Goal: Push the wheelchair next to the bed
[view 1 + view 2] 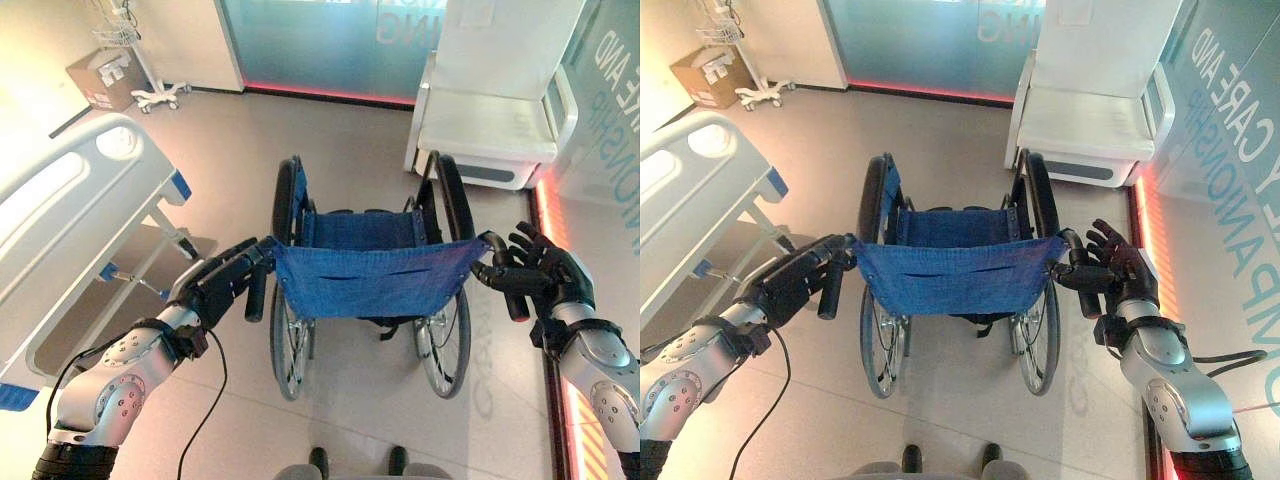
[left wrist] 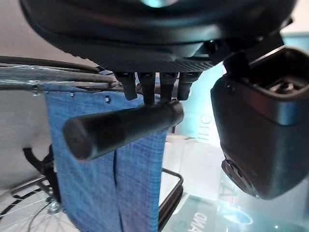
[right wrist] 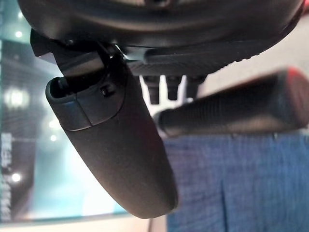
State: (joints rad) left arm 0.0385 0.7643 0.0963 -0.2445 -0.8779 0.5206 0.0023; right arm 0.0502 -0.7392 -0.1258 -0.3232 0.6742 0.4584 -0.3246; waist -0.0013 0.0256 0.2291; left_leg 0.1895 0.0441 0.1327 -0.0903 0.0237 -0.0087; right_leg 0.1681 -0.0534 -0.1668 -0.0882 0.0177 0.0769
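One wheelchair [image 1: 370, 270], one bed [image 1: 70, 200], one armchair [image 1: 495, 110], one cardboard box [image 1: 100, 78].

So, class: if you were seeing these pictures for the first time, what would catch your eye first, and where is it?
The wheelchair with its blue cloth back stands mid-floor, straight ahead. The left hand and the right hand are each at one of its push handles, fingers not closed round them. A hospital bed lies off to the left, and a white armchair sits beyond the wheelchair to the right.
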